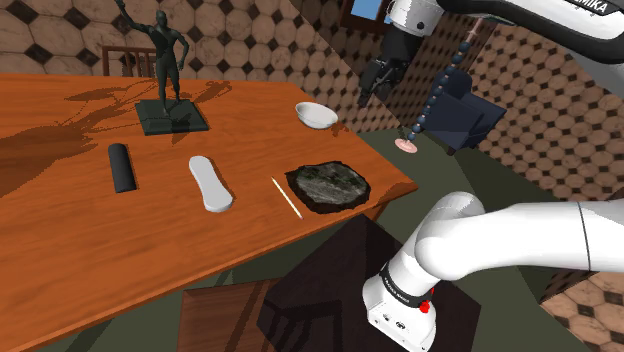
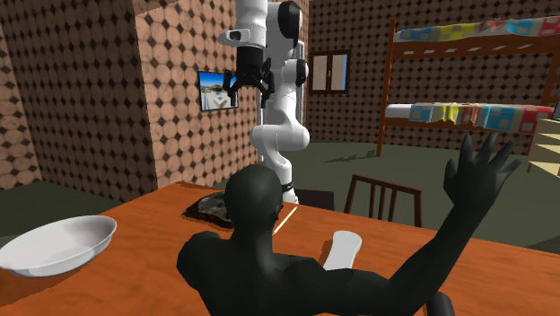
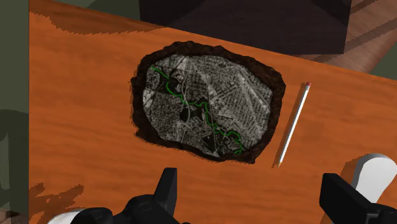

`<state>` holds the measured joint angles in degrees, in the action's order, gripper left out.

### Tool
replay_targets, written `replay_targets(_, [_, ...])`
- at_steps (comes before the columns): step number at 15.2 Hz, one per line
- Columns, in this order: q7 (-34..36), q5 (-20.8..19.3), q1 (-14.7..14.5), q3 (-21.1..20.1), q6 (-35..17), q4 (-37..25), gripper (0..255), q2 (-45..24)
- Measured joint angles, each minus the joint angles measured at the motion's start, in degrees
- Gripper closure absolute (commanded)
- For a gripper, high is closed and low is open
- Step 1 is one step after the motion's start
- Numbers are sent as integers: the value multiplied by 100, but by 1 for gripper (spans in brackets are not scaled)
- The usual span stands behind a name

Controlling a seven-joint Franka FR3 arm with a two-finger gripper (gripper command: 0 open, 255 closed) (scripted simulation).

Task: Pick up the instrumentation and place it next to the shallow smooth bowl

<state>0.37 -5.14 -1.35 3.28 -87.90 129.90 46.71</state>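
Observation:
A shallow white bowl (image 1: pixel 316 116) (image 2: pixel 56 244) sits near the table's far edge in the shoulder view. Closer to the stand lie a dark flat slab with a grey map-like face (image 1: pixel 328 185) (image 3: pixel 207 102), a thin white stick with a reddish tip (image 1: pixel 286 197) (image 3: pixel 292 124) and a white oblong object (image 1: pixel 210 184) (image 3: pixel 375 175). My gripper (image 1: pixel 375 82) (image 2: pixel 244 83) (image 3: pixel 253 200) hangs high above the slab, open, with nothing between its fingers. In the wrist view the slab lies straight ahead and the stick beside it.
A dark statue (image 1: pixel 165 70) (image 2: pixel 269 260) on a square base stands at the table's back. A black cylinder (image 1: pixel 121 167) lies at the shoulder view's left. A chair (image 2: pixel 386 202) stands by the wooden table (image 1: pixel 60 240). A bunk bed (image 2: pixel 476 81) is far off.

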Motion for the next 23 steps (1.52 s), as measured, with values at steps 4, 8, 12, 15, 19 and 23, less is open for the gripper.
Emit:
replay_targets(4, [228,127,-47,-160,-270,194,0,-122])
replay_targets(8, [609,332,-131,-424,-793,299,0,-614])
replay_targets(12, [998,512,-218,-697,-1370,401,0,-1151])
replay_targets(15, [1306,633,-290,-916,-1705,364,0,-1563])
replay_targets(19, [1676,720,-351,-1171,-2260,222,0,-2310])
replay_targets(23, [2054,747,-415,-1408,-2693,9,0,-3000])
